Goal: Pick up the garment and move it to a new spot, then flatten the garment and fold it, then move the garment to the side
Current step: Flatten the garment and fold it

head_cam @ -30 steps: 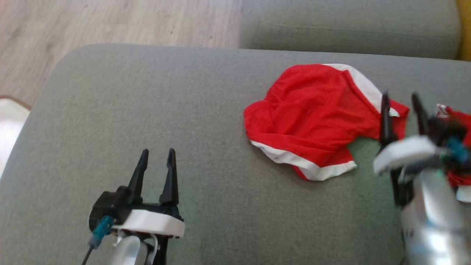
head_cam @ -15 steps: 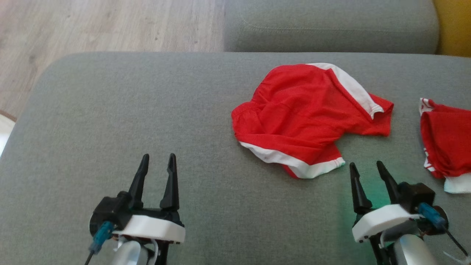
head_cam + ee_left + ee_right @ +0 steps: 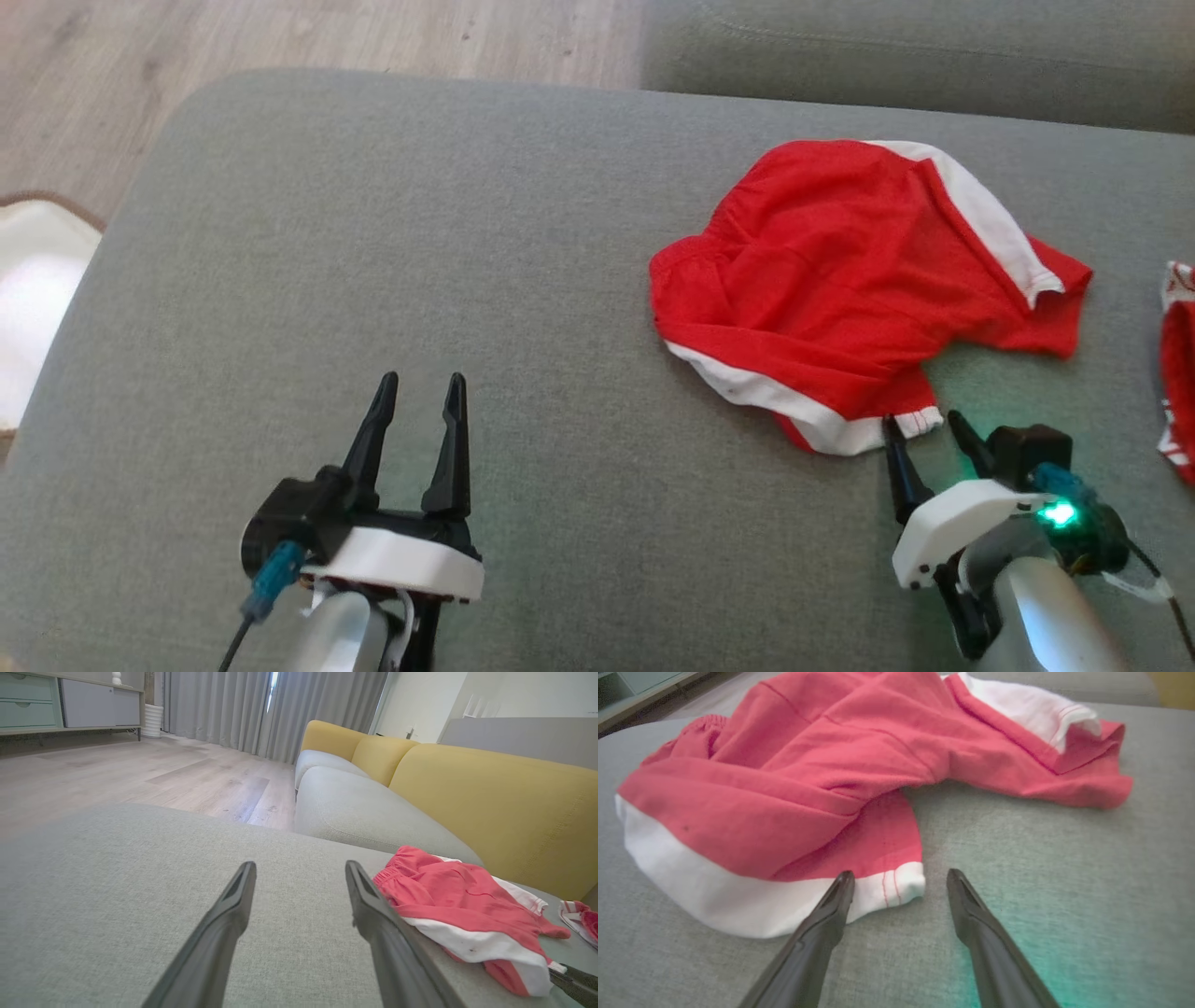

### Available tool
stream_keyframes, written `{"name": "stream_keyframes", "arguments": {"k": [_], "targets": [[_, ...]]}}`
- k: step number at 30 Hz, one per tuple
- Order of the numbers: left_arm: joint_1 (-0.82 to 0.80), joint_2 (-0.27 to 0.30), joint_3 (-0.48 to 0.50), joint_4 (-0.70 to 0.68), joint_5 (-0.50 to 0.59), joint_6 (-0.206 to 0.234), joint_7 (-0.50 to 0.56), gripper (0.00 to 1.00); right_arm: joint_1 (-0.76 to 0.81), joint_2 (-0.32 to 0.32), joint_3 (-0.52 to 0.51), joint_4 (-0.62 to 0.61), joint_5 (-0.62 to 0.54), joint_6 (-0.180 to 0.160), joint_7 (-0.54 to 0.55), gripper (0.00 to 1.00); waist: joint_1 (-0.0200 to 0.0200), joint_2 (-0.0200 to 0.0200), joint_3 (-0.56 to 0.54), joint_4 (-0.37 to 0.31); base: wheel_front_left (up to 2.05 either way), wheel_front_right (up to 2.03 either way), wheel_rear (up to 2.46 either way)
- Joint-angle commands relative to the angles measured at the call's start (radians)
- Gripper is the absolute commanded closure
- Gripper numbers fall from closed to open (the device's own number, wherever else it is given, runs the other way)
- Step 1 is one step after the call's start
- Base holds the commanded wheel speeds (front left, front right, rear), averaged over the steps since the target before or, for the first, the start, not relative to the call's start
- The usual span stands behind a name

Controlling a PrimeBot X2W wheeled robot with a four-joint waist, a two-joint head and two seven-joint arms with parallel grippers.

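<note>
The right tool (image 3: 922, 422) hangs low over the grey sofa cushion (image 3: 373, 233). Its two dark fingers are spread apart and grip nothing. The garment (image 3: 840, 280), red shorts with white bands, lies crumpled on the cushion just ahead of this tool, with its bulk ahead and toward the left tool's side. In the right wrist view, a corner of the white hem (image 3: 896, 884) sits in the gap between the fingertips, close against the finger (image 3: 833, 910) nearer the left tool. Whether that finger touches the cloth cannot be told. The other finger stands over bare cushion washed with green light.

The left tool (image 3: 422, 380) hovers over bare cushion, well apart from the garment, its jaws wide and empty. From it, the garment lies ahead and off toward the right tool's side.

A second red piece (image 3: 1178, 373) lies off the right tool's outer side, apart from the garment. Wooden floor (image 3: 280, 28) shows past the cushion's far edge, ahead of the left tool. In the left wrist view, a yellow backrest (image 3: 490, 793) rises behind the garment.
</note>
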State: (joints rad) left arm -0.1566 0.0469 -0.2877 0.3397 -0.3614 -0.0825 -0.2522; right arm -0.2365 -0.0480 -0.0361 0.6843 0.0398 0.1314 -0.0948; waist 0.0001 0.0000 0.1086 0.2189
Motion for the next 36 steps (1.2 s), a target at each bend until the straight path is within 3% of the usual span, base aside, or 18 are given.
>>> {"name": "stream_keyframes", "arguments": {"k": [1, 2, 8, 15, 20, 21, 22, 26, 36], "targets": [[-0.039, 0.003, 0.029, -0.024, -0.004, -0.001, -0.01, 0.0, -0.04, -0.002, 0.024, 0.005, -0.011, -0.001, 0.0, 0.41, -0.0001, 0.0, 0.006, 0.011, 0.0, 0.0, 0.0], [-0.04, 0.003, 0.029, -0.022, -0.003, -0.002, -0.01, 0.0, -0.047, -0.002, 0.021, 0.021, -0.018, -0.001, 0.001, 1.0, -0.0001, 0.0, 0.006, 0.012, 0.0, 0.0, 0.0], [-0.032, 0.003, 0.048, -0.016, 0.009, 0.0, -0.01, 0.0, -0.072, -0.002, -0.013, 0.07, -0.029, -0.001, -0.029, 1.0, -0.0001, 0.0, -0.006, -0.011, 0.0, 0.0, 0.0], [-0.023, 0.003, 0.059, -0.019, 0.011, -0.001, -0.01, 0.0, -0.034, -0.01, -0.218, 0.012, -0.102, -0.001, -0.025, 1.0, -0.0001, 0.0, -0.035, -0.068, 0.0, 0.0, 0.0], [-0.014, 0.003, 0.056, -0.022, 0.009, 0.0, -0.01, 0.0, 0.01, -0.009, -0.302, -0.03, -0.133, -0.001, 0.027, 1.0, -0.0001, 0.0, -0.048, -0.096, 0.0, 0.0, 0.0], [-0.013, 0.003, 0.056, -0.023, 0.008, 0.0, -0.01, 0.0, 0.019, -0.008, -0.315, -0.04, -0.146, -0.001, 0.04, 0.22, -0.0001, 0.0, -0.05, -0.101, 0.0, 0.0, 0.0], [-0.012, 0.003, 0.054, -0.023, 0.008, 0.0, -0.01, 0.0, 0.024, -0.007, -0.331, -0.055, -0.157, -0.001, 0.047, 0.0, -0.0001, 0.0, -0.051, -0.104, 0.0, 0.0, 0.0], [-0.016, 0.003, 0.046, -0.022, 0.005, -0.001, -0.01, 0.0, 0.025, -0.004, -0.327, -0.132, -0.18, -0.001, 0.008, 0.0, -0.0001, 0.0, -0.055, -0.105, 0.0, 0.0, 0.0], [-0.006, 0.003, 0.025, -0.02, -0.008, 0.004, -0.01, 0.0, 0.078, -0.002, 0.11, -0.306, -0.008, -0.001, -0.132, 0.0, -0.0001, 0.0, -0.077, -0.034, 0.0, 0.0, 0.0]]}}
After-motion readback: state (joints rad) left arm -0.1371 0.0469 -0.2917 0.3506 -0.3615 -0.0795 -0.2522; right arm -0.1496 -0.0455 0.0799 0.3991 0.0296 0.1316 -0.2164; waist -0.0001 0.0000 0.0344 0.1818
